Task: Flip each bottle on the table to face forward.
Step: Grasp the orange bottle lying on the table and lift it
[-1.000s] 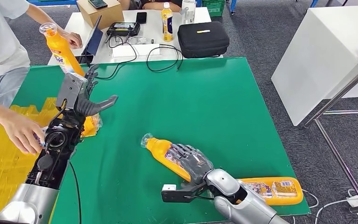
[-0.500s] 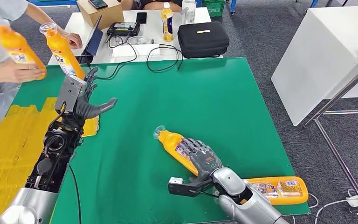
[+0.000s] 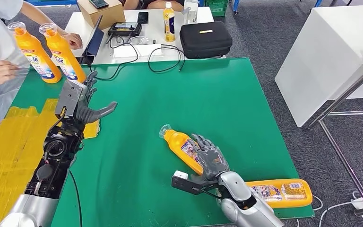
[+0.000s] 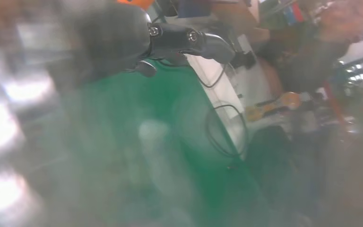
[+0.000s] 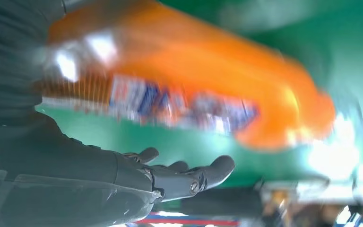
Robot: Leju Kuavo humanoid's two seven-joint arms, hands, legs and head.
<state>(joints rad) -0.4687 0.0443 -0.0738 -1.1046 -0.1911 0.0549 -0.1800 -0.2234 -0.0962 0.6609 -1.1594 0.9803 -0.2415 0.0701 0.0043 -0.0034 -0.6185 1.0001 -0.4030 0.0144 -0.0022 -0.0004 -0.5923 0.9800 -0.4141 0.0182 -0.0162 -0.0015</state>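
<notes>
From the head view, we see our right hand (image 3: 211,158) held over the lower body of an orange bottle (image 3: 183,144) on the green surface (image 3: 208,104), its fingers extended, not grasping it. That bottle lies on its side, its long axis diagonal, the clear cap toward the far left and the base under our palm; its blue and white label faces up, the print too small to read. A second orange bottle (image 3: 279,192) lies flat by the near right edge, long axis along that edge, label up. Two more orange bottles (image 3: 47,52) stand upright at the far left corner, the label of one reading something like "Tide". A person's hand (image 3: 1,73) is just beside them. Our left hand (image 3: 82,101) hovers above the surface near a yellow patch (image 3: 9,156), fingers spread, holding nothing. A black zip case (image 3: 205,39) sits on the white table behind.

At the left wrist, blur dominates; we make out dark fingers (image 4: 189,40) extended over green.

At the right wrist, the smooth, glossy plastic bottle (image 5: 184,90) lies clear of our palm, its label blurred.
</notes>
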